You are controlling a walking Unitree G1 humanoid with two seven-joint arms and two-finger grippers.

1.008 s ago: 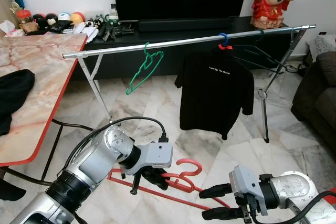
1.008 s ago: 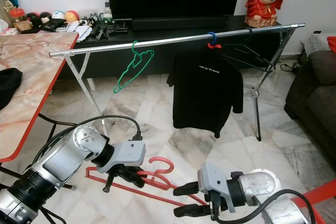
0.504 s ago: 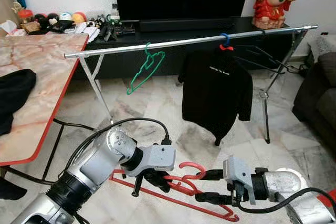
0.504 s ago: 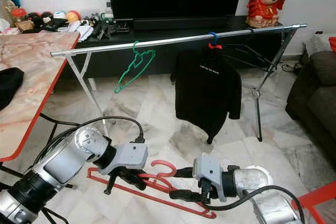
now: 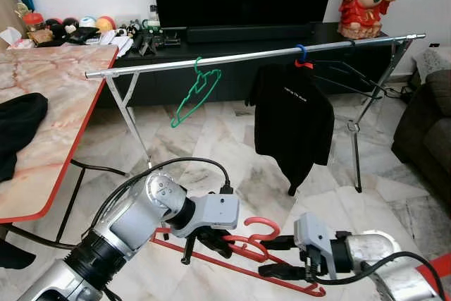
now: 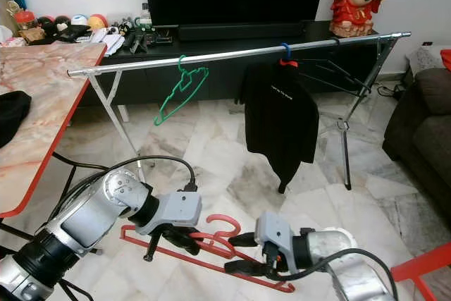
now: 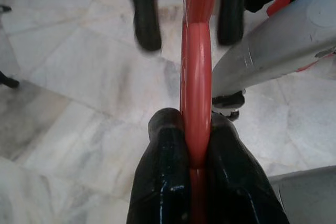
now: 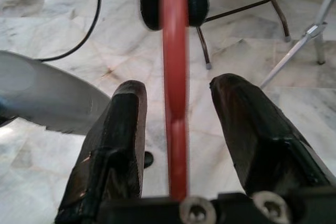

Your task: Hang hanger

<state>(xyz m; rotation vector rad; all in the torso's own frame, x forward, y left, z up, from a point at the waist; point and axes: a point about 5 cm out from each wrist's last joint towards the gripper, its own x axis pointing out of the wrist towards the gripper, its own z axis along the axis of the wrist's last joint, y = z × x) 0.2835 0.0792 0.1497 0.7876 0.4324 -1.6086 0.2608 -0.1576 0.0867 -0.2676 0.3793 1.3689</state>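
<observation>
Low in front of the rail (image 5: 254, 56), the left gripper (image 5: 210, 239) is clamped on the red hanger (image 5: 248, 239), its fingers (image 7: 163, 171) pinching the plastic from both sides. The right gripper (image 5: 276, 256) sits just beside it with fingers (image 8: 118, 145) spread, the hanger's bar running between them without touching. On the rail hang a green hanger (image 5: 195, 93) and, further along, a black shirt (image 5: 293, 119) (on a blue hook).
</observation>
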